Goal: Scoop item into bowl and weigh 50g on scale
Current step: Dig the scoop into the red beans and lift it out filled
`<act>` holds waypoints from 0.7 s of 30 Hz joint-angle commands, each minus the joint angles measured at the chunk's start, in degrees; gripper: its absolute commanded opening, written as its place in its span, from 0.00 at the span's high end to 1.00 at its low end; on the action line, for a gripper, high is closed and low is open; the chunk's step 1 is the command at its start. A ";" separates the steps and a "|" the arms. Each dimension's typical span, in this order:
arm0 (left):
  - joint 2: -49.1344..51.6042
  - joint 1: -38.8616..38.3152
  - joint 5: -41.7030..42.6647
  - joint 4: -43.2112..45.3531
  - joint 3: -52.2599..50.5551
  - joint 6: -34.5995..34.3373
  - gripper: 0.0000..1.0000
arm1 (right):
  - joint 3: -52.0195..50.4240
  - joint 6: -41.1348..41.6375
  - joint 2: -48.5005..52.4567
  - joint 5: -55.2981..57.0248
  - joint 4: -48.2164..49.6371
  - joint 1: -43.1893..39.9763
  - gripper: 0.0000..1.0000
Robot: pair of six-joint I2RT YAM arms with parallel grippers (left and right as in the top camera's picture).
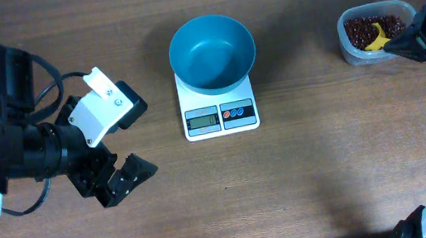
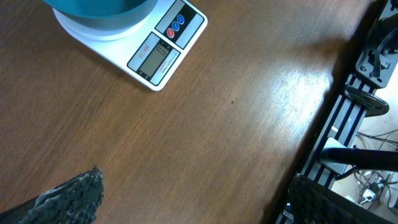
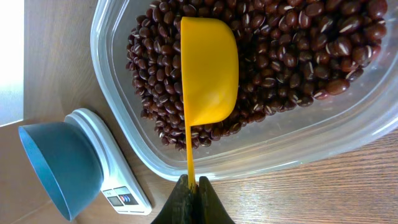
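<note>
The teal bowl (image 1: 212,51) stands empty on the white scale (image 1: 220,114) at the table's middle; both also show in the right wrist view, bowl (image 3: 59,168) and scale (image 3: 118,186). The dark reddish-brown beans (image 1: 362,31) fill a clear tub (image 1: 379,52) at the far right. My right gripper (image 3: 191,185) is shut on the handle of a yellow scoop (image 3: 208,71), whose cup hangs over the beans (image 3: 292,56) inside the tub. My left gripper (image 1: 123,161) is open and empty, left of the scale (image 2: 163,53).
The clear tub's rim (image 3: 261,155) lies between my right gripper and the beans. A black frame and cables (image 2: 354,124) run past the table's edge in the left wrist view.
</note>
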 commanded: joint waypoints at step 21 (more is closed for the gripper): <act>0.00 0.35 0.17 0.11 0.61 0.94 0.01 | -4.33 -7.72 2.36 -21.14 3.21 -9.86 0.96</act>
